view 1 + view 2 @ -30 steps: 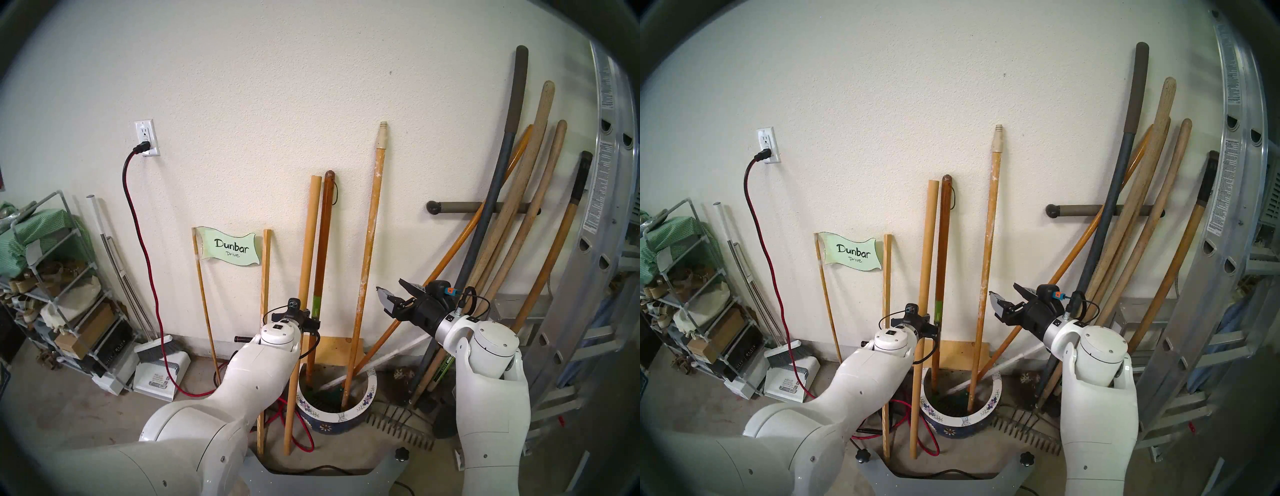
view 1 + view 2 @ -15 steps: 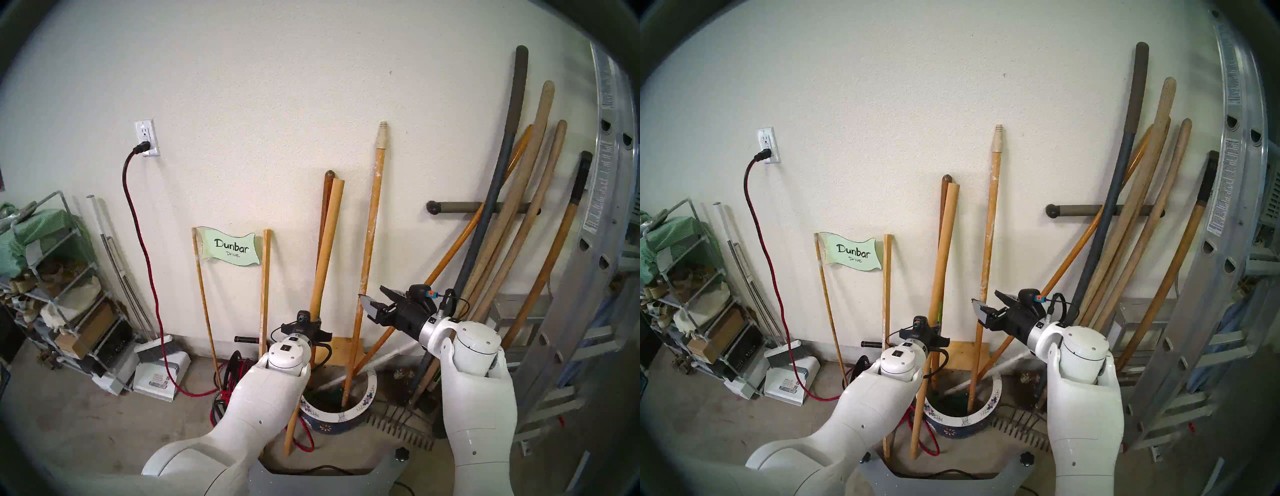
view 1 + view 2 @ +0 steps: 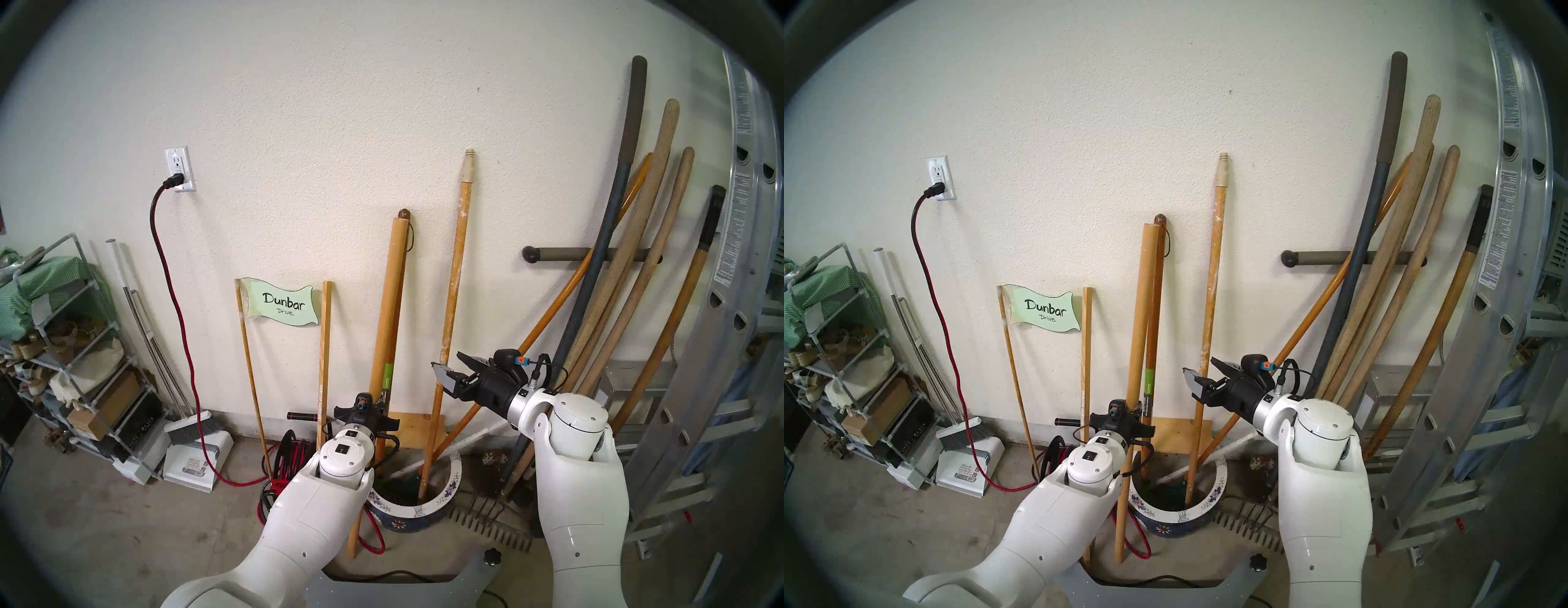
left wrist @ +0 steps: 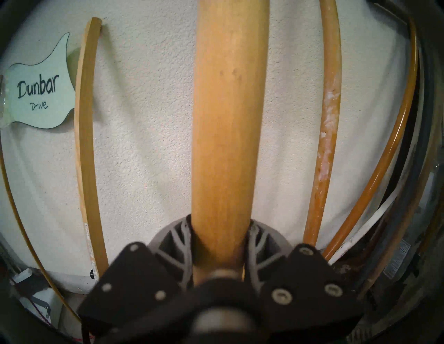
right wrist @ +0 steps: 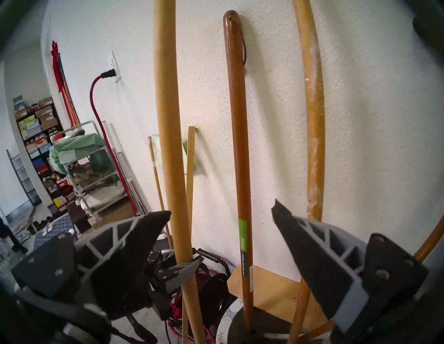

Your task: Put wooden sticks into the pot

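My left gripper [image 3: 377, 399] [image 4: 219, 224] is shut on the plain wooden stick [image 3: 387, 297] [image 4: 228, 108] low on its shaft. That stick leans a little right, its foot on the floor left of the pot [image 3: 424, 507] [image 3: 1180, 516]. The paint-flecked wooden stick [image 3: 452, 297] [image 5: 314, 120] with the cream tip stands inside the pot against the wall. My right gripper [image 3: 447, 373] [image 5: 222, 206] hangs open in front of the flecked stick, above the pot, with nothing between its fingers.
A dark brown handle [image 5: 236, 144] with a green label stands in the pot behind the plain stick. A thin square stick [image 3: 324, 339] and a "Dunbar Drive" sign [image 3: 282, 303] lean at the left. Tool handles [image 3: 628, 297], a rake [image 3: 492, 530] and a ladder [image 3: 721, 382] crowd the right. Red cord [image 3: 292, 458] lies on the floor.
The plain stick's top swung right, then came partly back left, with its foot still on the floor. My left gripper has moved with it. My right gripper moved left, still open.
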